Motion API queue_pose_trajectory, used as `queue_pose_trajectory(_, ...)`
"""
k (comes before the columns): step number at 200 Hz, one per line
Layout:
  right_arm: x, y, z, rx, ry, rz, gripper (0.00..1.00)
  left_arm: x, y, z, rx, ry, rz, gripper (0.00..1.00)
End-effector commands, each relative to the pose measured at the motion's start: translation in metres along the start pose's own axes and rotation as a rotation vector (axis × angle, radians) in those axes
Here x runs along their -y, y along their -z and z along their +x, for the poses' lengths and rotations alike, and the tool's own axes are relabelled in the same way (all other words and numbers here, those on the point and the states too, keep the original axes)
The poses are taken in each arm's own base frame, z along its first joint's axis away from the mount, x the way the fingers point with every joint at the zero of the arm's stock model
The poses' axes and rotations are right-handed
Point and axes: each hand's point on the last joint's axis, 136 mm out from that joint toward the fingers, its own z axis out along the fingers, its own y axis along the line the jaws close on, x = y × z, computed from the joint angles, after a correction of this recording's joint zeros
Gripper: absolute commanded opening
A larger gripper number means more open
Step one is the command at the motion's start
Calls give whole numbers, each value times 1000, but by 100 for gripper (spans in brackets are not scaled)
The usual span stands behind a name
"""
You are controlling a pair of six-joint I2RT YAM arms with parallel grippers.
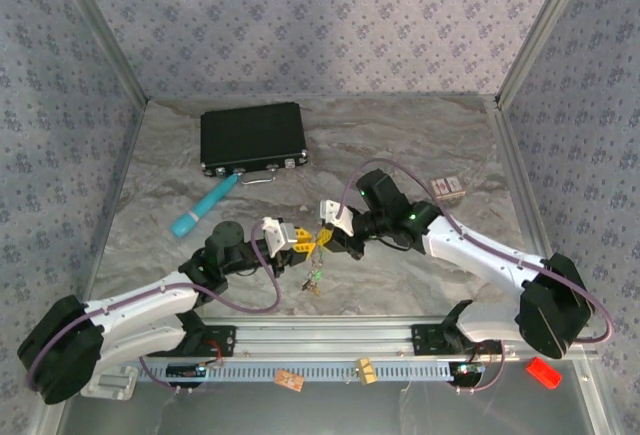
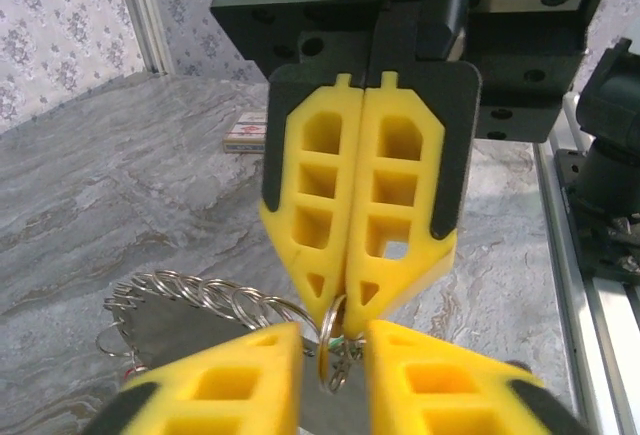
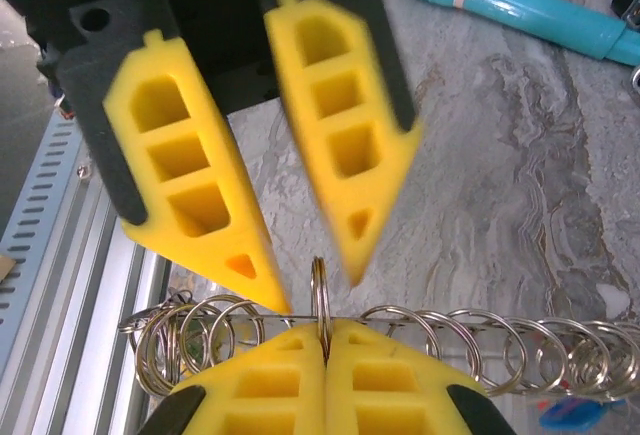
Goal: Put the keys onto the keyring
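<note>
Yellow-fingered and pinching fully closed on the silvery keyring (image 3: 320, 280) with the right gripper (image 3: 325, 333), well nearer than the black case (image 1: 252, 137); holding the left gripper (image 2: 334, 340) slightly parted either side of that ring, gripping nothing; leaving the keys (image 1: 315, 277) hanging below.

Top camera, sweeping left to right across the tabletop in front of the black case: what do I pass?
teal tube → left gripper → right gripper, pinching the keyring → small box. The keys hang just below where the grippers meet, so I leave them out of the order.
</note>
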Motion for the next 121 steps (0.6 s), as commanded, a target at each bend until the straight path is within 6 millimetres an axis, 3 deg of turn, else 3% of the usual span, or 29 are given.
queue_pose_trajectory(1, 1, 8, -12, -30, 63, 12, 0, -3, -1, -11, 2, -21, -7, 27)
queue_pose_trajectory(38, -1, 7, 2, -194, 133, 26, 0, -1, -5, -2, -66, -28, 17, 25)
queue_pose_trajectory(69, -2, 4, -3, -233, 183, 36, 0, 1, -6, -2, -68, -40, 31, 20)
queue_pose_trajectory(121, -7, -2, -6, -272, 214, 24, 0, 6, -7, -5, -66, -53, 63, 3)
